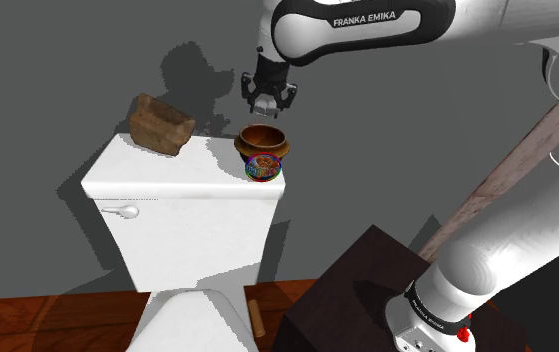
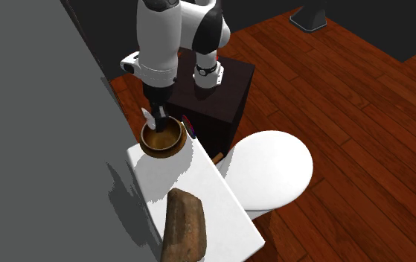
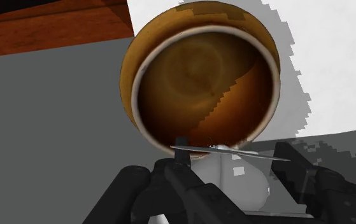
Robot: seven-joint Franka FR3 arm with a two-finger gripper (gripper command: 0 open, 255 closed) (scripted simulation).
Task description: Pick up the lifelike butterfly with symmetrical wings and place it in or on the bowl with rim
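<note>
My black gripper (image 1: 269,103) hangs just above a brown bowl (image 1: 264,140) with a pale rim, which stands on the white toilet tank lid (image 1: 167,175) near its end. The gripper (image 3: 224,158) is shut on a thin pale grey butterfly (image 3: 216,150), seen edge-on as a flat sliver over the bowl's (image 3: 199,73) near rim. From the second exterior view, the gripper (image 2: 158,120) points down into the bowl (image 2: 161,138), and a white bit of the butterfly (image 2: 148,116) sticks out beside the fingers. The bowl's inside looks empty.
A brown rock-like lump (image 1: 162,124) lies at the lid's other end (image 2: 184,227). A small multicoloured object (image 1: 262,168) sits at the lid's edge, right beside the bowl. Below are the toilet seat (image 2: 269,167), the dark stand (image 2: 217,85) and a wooden floor (image 2: 362,104).
</note>
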